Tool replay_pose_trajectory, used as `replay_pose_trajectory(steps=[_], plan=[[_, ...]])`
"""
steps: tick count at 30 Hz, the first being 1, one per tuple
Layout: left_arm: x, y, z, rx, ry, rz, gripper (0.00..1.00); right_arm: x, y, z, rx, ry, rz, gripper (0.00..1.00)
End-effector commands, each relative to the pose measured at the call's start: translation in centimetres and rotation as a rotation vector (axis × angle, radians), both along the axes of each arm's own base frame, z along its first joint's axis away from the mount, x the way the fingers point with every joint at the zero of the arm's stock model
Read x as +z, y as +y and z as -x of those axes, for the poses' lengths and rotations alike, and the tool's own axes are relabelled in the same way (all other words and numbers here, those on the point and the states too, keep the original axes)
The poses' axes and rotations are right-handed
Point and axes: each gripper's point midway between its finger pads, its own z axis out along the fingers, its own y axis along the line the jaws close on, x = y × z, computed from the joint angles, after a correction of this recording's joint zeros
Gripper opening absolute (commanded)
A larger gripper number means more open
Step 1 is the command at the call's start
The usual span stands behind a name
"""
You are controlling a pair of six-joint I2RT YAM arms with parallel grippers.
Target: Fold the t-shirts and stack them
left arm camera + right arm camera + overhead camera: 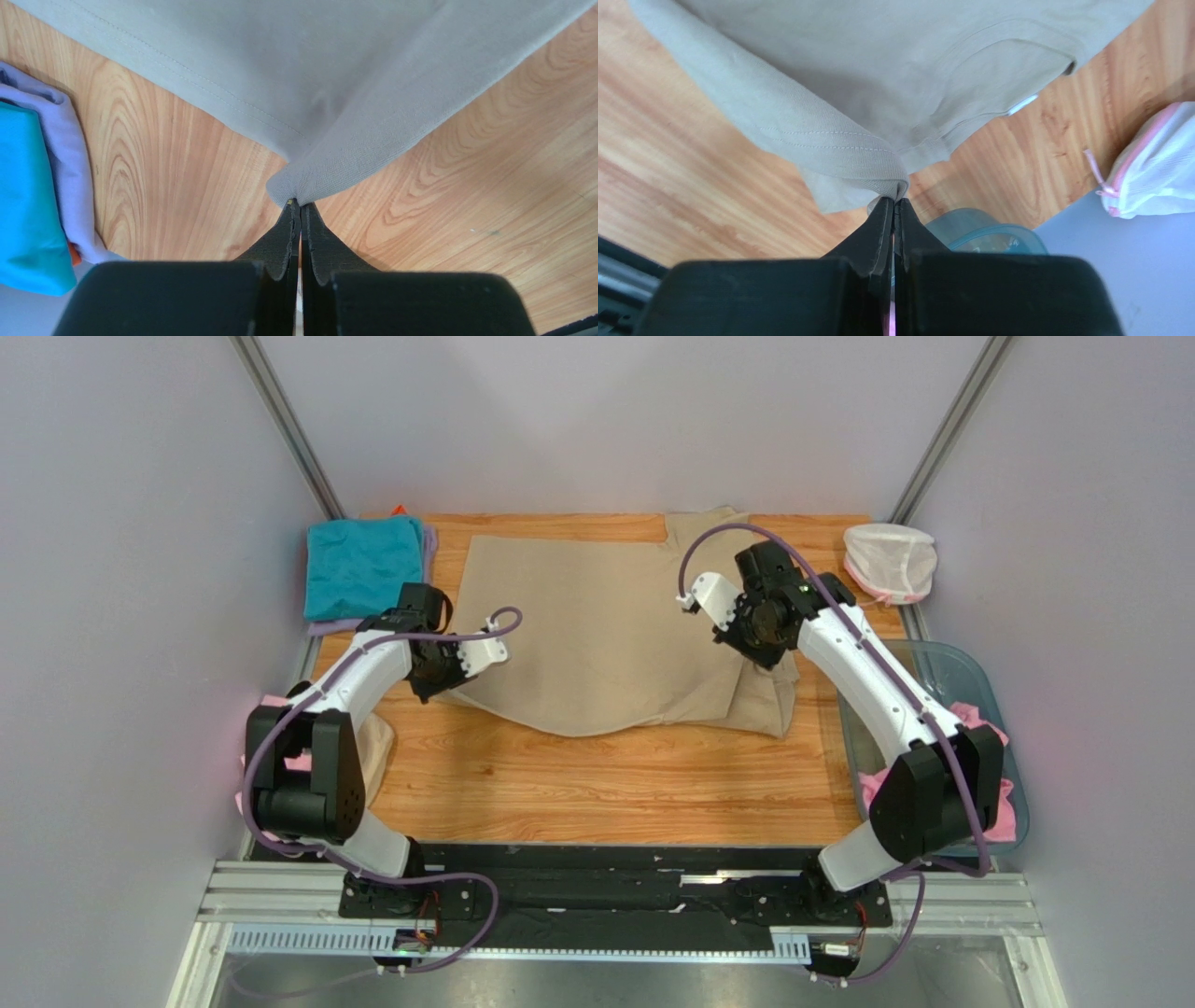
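Observation:
The large tan t-shirt [617,630] lies partly spread across the middle of the wooden table. My left gripper [300,204] is shut on its near left corner [452,689], with the cloth pulled into a point at the fingertips. My right gripper [896,201] is shut on a bunched, stitched edge of the same shirt at its right side [765,647]. A folded teal t-shirt [362,567] rests on a lilac one [67,168] at the far left corner. Pink t-shirts [982,721] hang in the tub on the right.
A clear bluish plastic tub [954,672] stands off the table's right edge, behind my right arm. A white net pouch [889,560] with pink trim sits at the far right corner. Grey walls close in the sides and back. Bare wood [589,784] shows near the front.

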Motion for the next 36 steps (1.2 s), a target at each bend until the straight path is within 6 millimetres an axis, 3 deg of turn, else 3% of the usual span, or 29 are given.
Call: replay_pose_trajectory(steps=[1,6,16,21,29,36], plan=[[0.9,-0.1,-2.2,0.027,-0.025,0.014,0.0,2.4,-0.3,-4.0,-0.006,-0.095,0.009,0.0],[1.0,0.1,-4.2,0.04,-0.045,-0.007,0.0,2.6,-0.8,-6.7,-0.025,-0.097,0.018,0.0],[1.6,0.1,-9.1,0.072,-0.061,-0.02,0.0,0.6,-2.3,-10.2,-0.071,-0.056,0.036,0.0],[1.8,0.0,-11.2,0.084,-0.065,-0.02,0.0,0.8,-2.5,-12.3,-0.086,-0.075,0.032,0.0],[0.4,0.4,-12.5,0.085,-0.046,-0.051,0.0,-0.3,-2.0,-15.1,-0.093,-0.075,0.032,0.0],[-0.5,0.2,-13.0,0.091,-0.034,-0.044,0.0,-1.7,-2.1,-16.4,-0.102,-0.06,0.048,0.0]])
